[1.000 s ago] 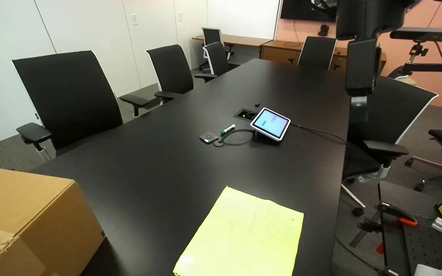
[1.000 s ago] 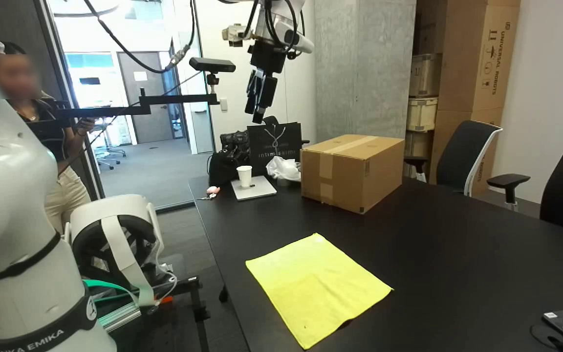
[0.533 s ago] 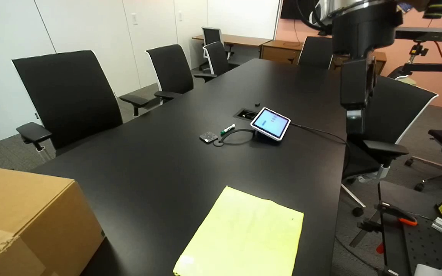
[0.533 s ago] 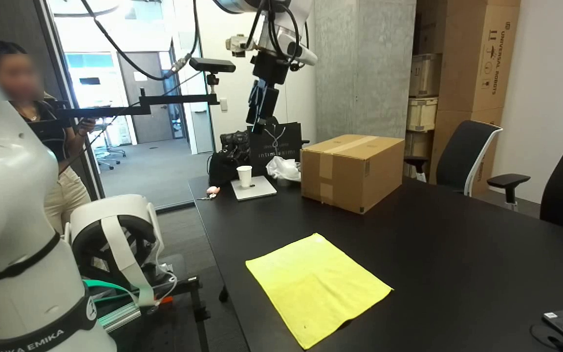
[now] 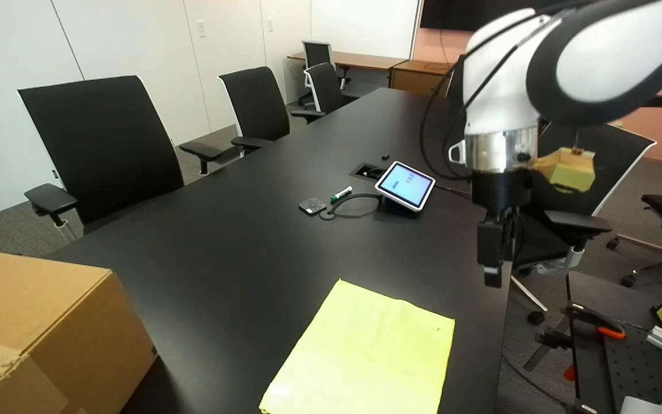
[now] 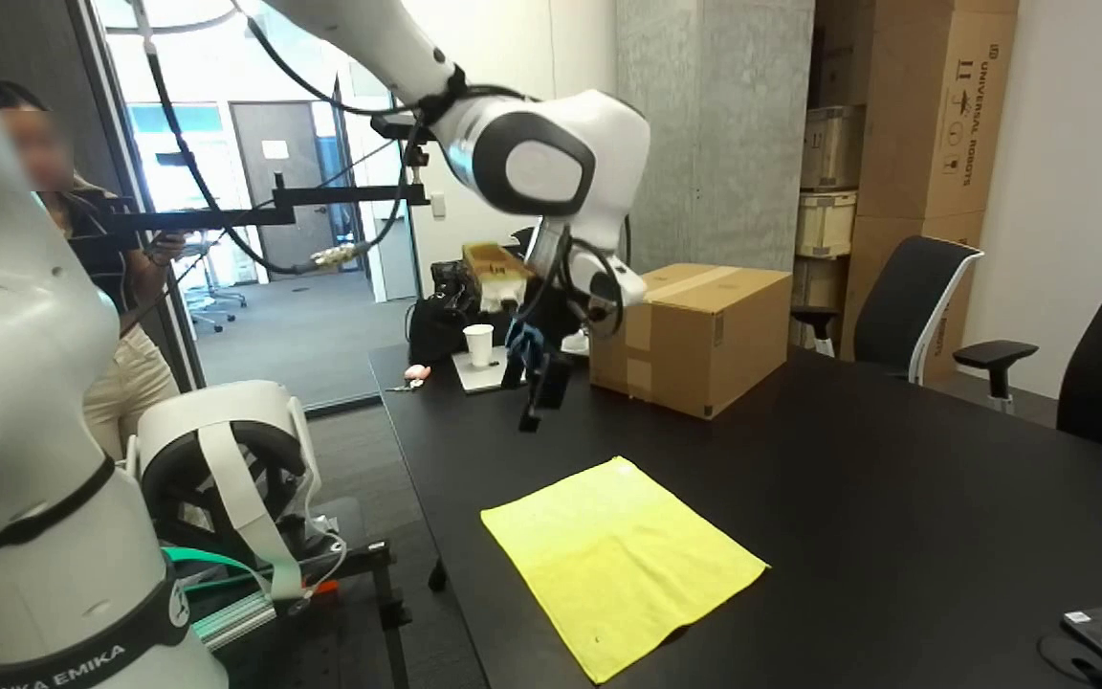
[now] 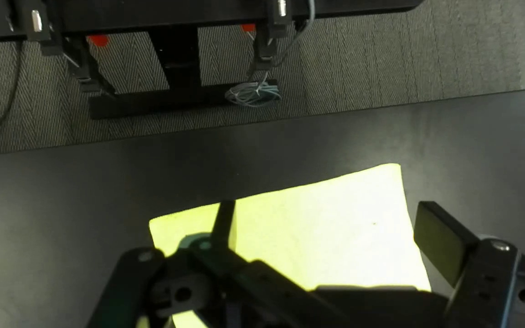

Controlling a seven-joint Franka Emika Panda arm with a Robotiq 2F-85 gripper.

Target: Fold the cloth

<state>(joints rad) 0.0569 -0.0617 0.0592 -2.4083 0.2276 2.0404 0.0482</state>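
Observation:
The pale yellow cloth (image 5: pixel 365 356) lies spread nearly flat on the black table, with slight creases. It shows in both exterior views (image 6: pixel 623 565) and in the wrist view (image 7: pixel 308 228). My gripper (image 5: pixel 493 276) hangs in the air above the table, fingers pointing down, apart from the cloth. In an exterior view the gripper (image 6: pixel 530 397) is beyond the cloth's far corner, between it and the laptop. In the wrist view the gripper (image 7: pixel 328 214) is open and empty. Its fingers are wide apart, and the cloth shows below and between them; the gripper body hides the cloth's lower part.
A brown cardboard box (image 6: pixel 675 335) stands on the table. A white cup (image 6: pixel 479 344) stands on a laptop (image 6: pixel 484 376). A tablet (image 5: pixel 405 187), a marker (image 5: pixel 341 194) and a small dark device (image 5: pixel 312 206) lie farther along. The table edge (image 7: pixel 262 124) runs near the cloth.
The arm and gripper have come down from high above but are still well above the table, moving toward the cloth. The cloth has not moved.

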